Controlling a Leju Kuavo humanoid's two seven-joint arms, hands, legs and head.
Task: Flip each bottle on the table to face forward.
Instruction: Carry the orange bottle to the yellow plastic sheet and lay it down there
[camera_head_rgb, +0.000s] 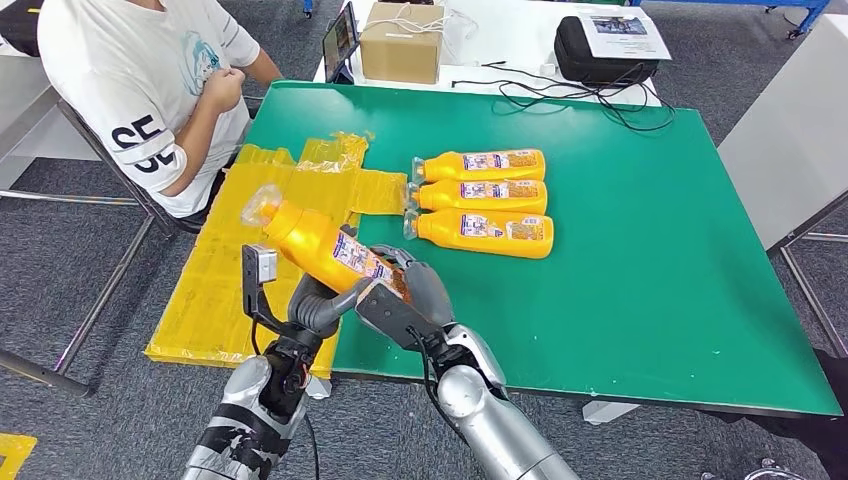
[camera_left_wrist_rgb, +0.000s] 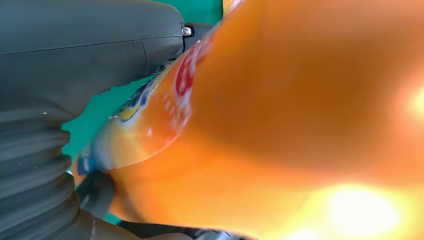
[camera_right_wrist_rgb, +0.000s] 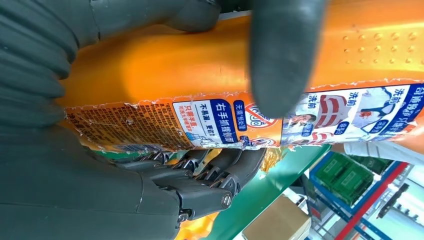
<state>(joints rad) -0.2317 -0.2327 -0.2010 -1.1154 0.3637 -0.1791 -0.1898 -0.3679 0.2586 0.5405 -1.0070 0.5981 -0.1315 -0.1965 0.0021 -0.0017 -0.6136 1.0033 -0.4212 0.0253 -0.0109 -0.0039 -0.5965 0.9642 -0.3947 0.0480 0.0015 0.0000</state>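
Head view shows both robot hands, left robot hand (camera_head_rgb: 318, 305) open and right robot hand (camera_head_rgb: 408, 292) wrapped around one orange bottle (camera_head_rgb: 322, 243) lifted off the green worktop (camera_head_rgb: 650, 280) at seven o'clock, seemingly to turn it, while three bottles (camera_head_rgb: 482, 204) lie centred.

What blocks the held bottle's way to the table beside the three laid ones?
Nothing visible. The right hand holds the bottle above the table edge; bare green lies before the row.
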